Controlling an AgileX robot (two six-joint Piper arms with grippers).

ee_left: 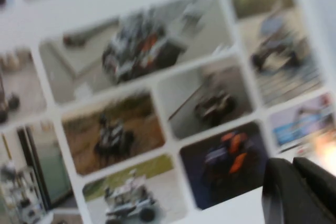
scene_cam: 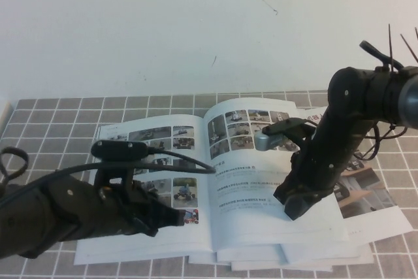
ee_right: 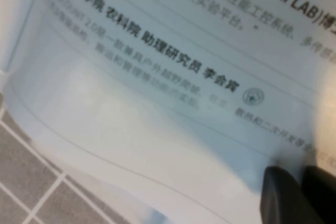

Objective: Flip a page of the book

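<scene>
The book [scene_cam: 261,161] lies open and flat on the tiled table. Its left page [scene_cam: 150,138] is a grid of small vehicle photos, and it fills the left wrist view [ee_left: 136,129]. The right-hand page [scene_cam: 274,181] has photos on top and text lines below, and its text shows in the right wrist view [ee_right: 157,77]. My left gripper [scene_cam: 179,217] is shut, its tips low over the photo page's lower inner corner [ee_left: 294,179]. My right gripper [scene_cam: 294,208] is shut, its tips down on the lower part of the text page [ee_right: 302,187].
Other booklets with interior-room photos [scene_cam: 366,187] stick out from under the book on the right and front. The grey tiled surface [scene_cam: 65,115] surrounds the book, and a white wall is behind. Tiles show beside the page edge in the right wrist view [ee_right: 26,171].
</scene>
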